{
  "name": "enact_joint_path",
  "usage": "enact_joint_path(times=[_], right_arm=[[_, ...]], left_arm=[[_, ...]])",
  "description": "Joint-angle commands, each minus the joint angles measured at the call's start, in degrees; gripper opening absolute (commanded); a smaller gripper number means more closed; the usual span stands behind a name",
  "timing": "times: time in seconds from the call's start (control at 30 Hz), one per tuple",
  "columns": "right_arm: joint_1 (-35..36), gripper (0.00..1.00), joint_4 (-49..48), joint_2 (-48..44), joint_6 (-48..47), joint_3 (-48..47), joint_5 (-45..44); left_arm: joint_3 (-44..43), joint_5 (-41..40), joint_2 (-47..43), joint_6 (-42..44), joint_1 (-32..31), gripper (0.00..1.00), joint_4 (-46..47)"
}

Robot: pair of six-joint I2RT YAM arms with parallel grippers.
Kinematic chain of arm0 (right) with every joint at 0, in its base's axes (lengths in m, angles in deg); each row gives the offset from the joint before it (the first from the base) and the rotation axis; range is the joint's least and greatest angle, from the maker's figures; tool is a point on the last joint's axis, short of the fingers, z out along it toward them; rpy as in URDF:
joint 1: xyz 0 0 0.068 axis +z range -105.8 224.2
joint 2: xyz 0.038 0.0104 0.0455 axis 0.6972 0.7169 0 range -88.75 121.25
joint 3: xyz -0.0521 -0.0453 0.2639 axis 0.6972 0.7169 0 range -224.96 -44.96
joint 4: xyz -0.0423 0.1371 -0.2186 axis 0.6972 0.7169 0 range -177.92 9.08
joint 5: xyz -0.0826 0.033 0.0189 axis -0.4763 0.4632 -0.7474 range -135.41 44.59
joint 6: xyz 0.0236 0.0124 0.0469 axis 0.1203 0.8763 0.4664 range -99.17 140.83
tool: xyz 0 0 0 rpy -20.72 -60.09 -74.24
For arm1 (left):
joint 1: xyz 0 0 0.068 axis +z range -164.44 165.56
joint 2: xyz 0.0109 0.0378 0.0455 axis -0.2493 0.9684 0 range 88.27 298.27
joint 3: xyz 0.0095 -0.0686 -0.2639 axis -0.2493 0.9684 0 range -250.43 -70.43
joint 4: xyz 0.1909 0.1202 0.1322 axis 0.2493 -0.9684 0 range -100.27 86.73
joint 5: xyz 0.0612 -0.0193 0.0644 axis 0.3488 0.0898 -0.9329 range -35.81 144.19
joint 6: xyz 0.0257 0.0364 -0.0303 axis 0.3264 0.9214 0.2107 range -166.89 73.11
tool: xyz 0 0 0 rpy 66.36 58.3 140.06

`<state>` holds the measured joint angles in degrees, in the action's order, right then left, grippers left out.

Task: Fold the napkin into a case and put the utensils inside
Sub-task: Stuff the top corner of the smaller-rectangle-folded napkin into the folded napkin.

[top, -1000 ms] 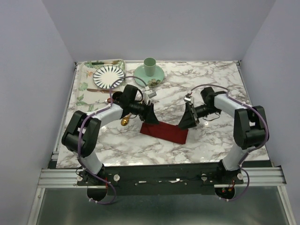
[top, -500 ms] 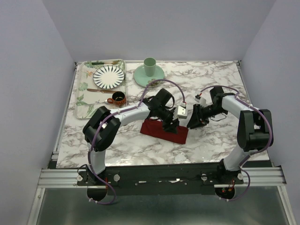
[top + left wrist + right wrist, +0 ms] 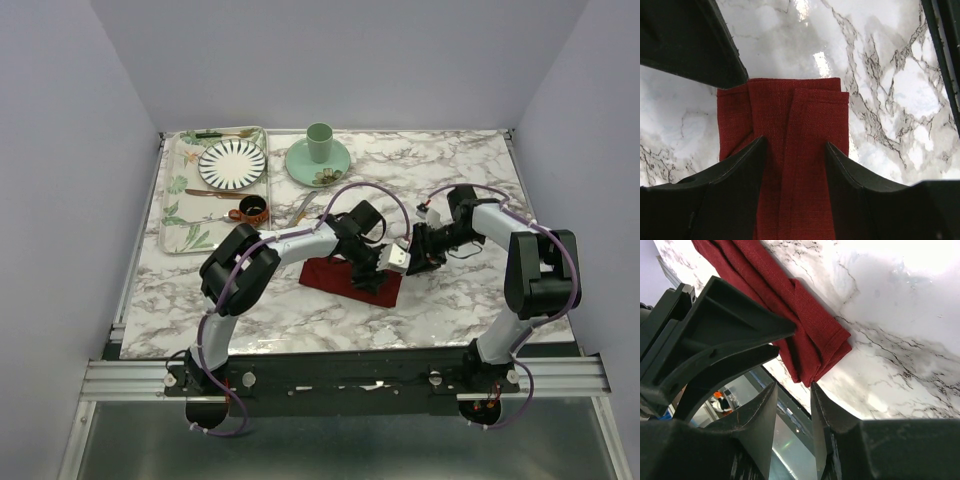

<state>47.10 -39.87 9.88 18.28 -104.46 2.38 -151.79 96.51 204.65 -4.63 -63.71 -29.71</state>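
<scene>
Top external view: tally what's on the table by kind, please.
Cups: 2 (pale green cup, small brown mug)
Plates: 2 (striped white plate, green saucer)
Utensils in view: 3 (green-handled utensil, brown-gold utensil, slim silver knife)
Cloths: 1 (dark red folded napkin)
Trays: 1 (leaf-patterned tray)
Total: 9

Case [image 3: 328, 272]: on the table [image 3: 450, 180], centre, lengthwise left to right.
Left gripper [image 3: 795, 150]: over the case, fingers astride its fold.
Right gripper [image 3: 794, 390]: just beside the case's right end.
Tray [image 3: 178, 205]: far left, plate [image 3: 232, 162] on it.
Small cup [image 3: 254, 209]: at the tray's right edge.
Saucer [image 3: 338, 163]: far centre, mug [image 3: 319, 142] on it.
</scene>
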Motion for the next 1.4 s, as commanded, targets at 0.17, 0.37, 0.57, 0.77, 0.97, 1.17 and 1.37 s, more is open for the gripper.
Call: enact_joint_path(times=[0.17,0.37,0.57,0.77,0.97,1.17,1.37], right_arm=[[-0.3,0.41,-0.7,1.2,0.2,-0.9,0.5],[-0.3,0.41,-0.7,1.6,0.3,-1.2,0.6],[-0.3,0.41,-0.7,1.6,0.1,-1.1,0.5],[-0.3,0.41,-0.7,2.4,0.2,-1.7,0.7],[-0.3,0.41,-0.6,2.9,0.1,-1.8,1.1],[-0.4,0.41,-0.4,3.1,0.0,-2.0,1.2],[-0.3,0.34,-1.2,2.5,-0.4,-2.5,0.3]], left_arm=[[0.2,-4.6,-0.4,-0.8,-0.4,0.64,3.1],[-0.9,-4.6,0.5,-1.6,-0.5,0.62,3.6],[-1.0,-3.4,1.3,-1.3,-0.6,0.52,2.2],[-1.0,-3.0,1.6,-2.1,-0.6,0.42,1.7],[-0.6,-3.6,1.7,-2.8,-0.5,0.31,1.9],[0.1,-4.0,1.0,-4.2,-0.5,0.09,3.1],[4.5,-3.4,-4.4,-7.5,-0.5,0.0,7.4]])
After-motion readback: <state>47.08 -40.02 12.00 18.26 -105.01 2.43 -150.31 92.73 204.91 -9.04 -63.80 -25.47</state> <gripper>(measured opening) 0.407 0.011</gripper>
